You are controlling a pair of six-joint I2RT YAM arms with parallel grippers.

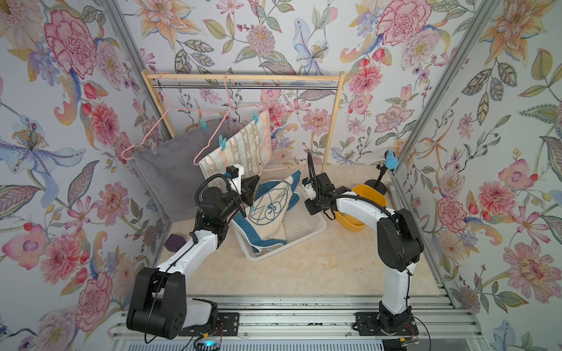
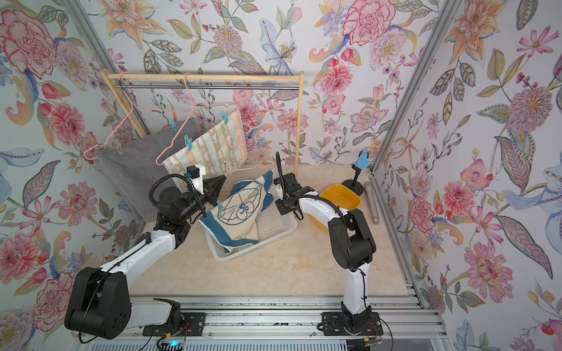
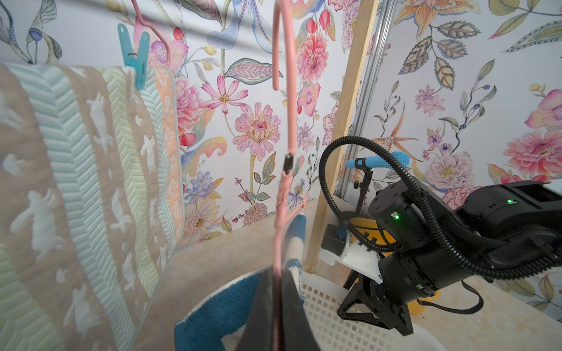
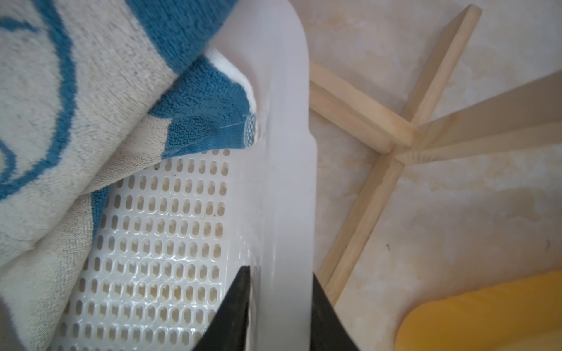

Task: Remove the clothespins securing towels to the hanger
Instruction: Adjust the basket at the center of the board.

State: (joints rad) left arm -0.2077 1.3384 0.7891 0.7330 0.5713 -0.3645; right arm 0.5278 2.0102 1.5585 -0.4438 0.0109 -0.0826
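Left gripper (image 3: 276,273) clenched on the pink hanger (image 3: 288,121) wire, right gripper (image 4: 279,272) pinching the white basket (image 4: 286,121) rim — blue-and-white towel (image 1: 270,212) slumped inside, teal clothespins (image 1: 222,142) clipping the striped towel (image 1: 243,142) up on the wooden rack (image 1: 332,121).

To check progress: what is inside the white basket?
The blue-and-white towel lies in the white basket, hanging over its rim, a teal clothespin clipped on it. Beside it the perforated floor is bare. What lies under the towel is hidden.

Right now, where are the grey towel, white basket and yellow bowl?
grey towel (image 1: 170,182): in a top view, cloth middle.
white basket (image 1: 301,225): in a top view, bare floor.
yellow bowl (image 1: 369,194): in a top view, inner wall.
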